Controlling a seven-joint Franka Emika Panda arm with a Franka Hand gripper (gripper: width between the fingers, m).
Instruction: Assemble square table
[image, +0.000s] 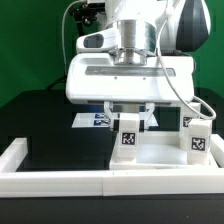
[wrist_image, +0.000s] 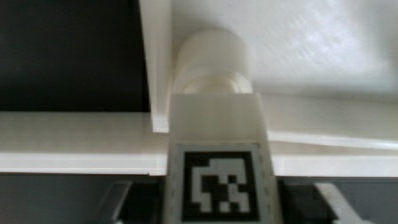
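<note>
Standing upright between the jaws, a tagged leg (image: 129, 137).

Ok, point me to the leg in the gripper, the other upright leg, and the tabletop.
Held leg (image: 128, 137): exterior view, on its tag face.
Other leg (image: 196, 143): exterior view, on its tagged front.
Tabletop (image: 160, 166): exterior view, on bare white surface between the two legs.

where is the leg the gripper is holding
In the exterior view the leg stands upright near centre, under the gripper, on the tabletop, left of another leg.
</note>
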